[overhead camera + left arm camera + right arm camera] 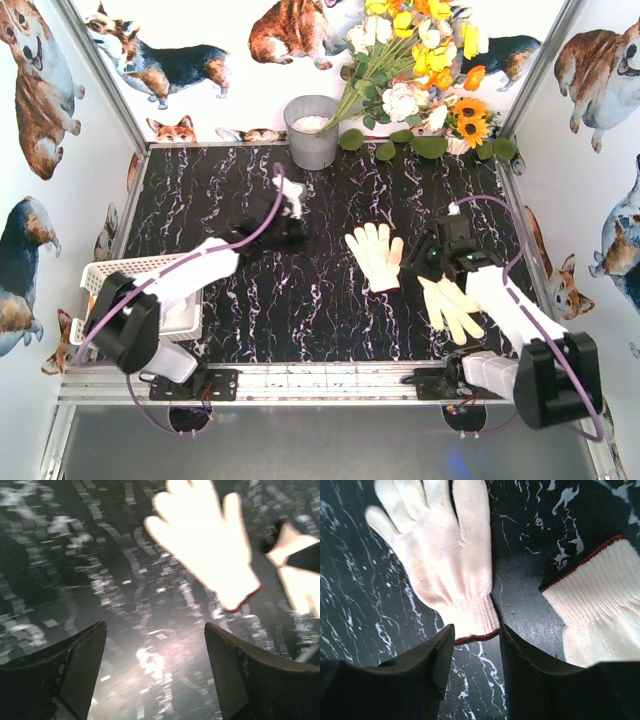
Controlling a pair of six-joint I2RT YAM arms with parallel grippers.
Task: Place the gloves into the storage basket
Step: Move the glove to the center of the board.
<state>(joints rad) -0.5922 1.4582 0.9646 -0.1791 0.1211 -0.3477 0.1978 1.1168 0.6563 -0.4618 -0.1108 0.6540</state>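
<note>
Right wrist view is showing the right hand [475, 666] narrowly parted and empty, just below the cuff of one glove [440, 555], a second glove [600, 615] lying right; the left hand [155, 670] is gaping wide over the counter [75, 555]; the storage basket [115, 267] is sitting lower left in top view

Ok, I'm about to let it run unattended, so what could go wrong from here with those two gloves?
The right claw sits only at the cuff edge of the middle glove; closing there may pinch just the hem, or miss.
The left claw is open and faces that same glove, so the arms might clash.
The storage basket lies partly under the left arm, awkward for a drop.
</note>
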